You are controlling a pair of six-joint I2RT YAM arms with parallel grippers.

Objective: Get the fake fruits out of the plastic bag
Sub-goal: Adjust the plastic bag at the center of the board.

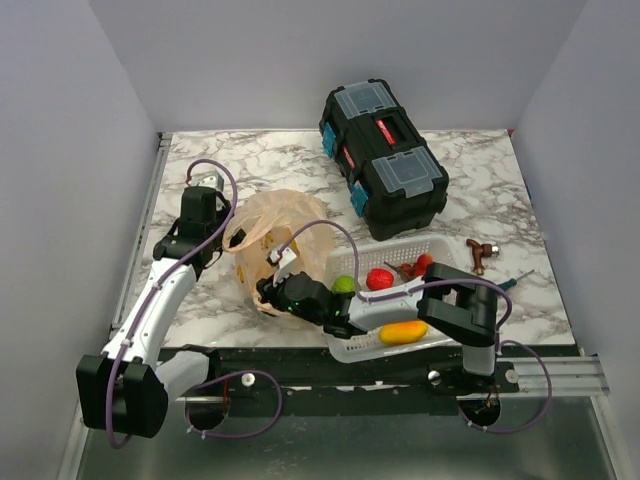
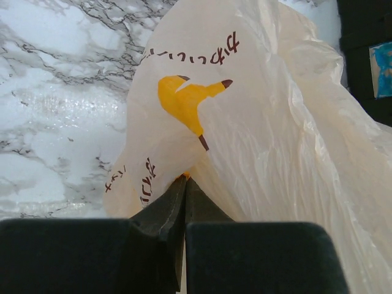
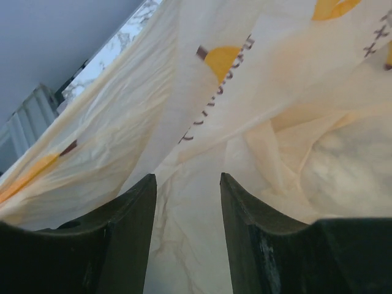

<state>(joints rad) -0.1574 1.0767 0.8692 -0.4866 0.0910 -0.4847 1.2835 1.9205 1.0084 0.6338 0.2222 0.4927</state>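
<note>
The peach plastic bag [image 1: 290, 225] lies crumpled left of centre on the marble table. My left gripper [image 1: 228, 237] is shut on the bag's left edge; the left wrist view shows the film [image 2: 263, 122] pinched at the tips of that gripper [image 2: 185, 180]. From the right, my right gripper [image 1: 265, 292] reaches into the bag's mouth. In the right wrist view it [image 3: 187, 180] stands open, with only bag film [image 3: 202, 92] behind its fingers. No fruit shows inside the bag. A red round fruit [image 1: 379, 278] and a bunch of red berries [image 1: 418, 265] lie in the white basket [image 1: 395, 247].
The basket also holds a green ball [image 1: 344, 284] and an orange oblong fruit [image 1: 403, 332]. A black toolbox [image 1: 383, 160] with blue latches sits behind it. A small brown object [image 1: 480, 252] lies right of the basket. Walls close in the table on three sides.
</note>
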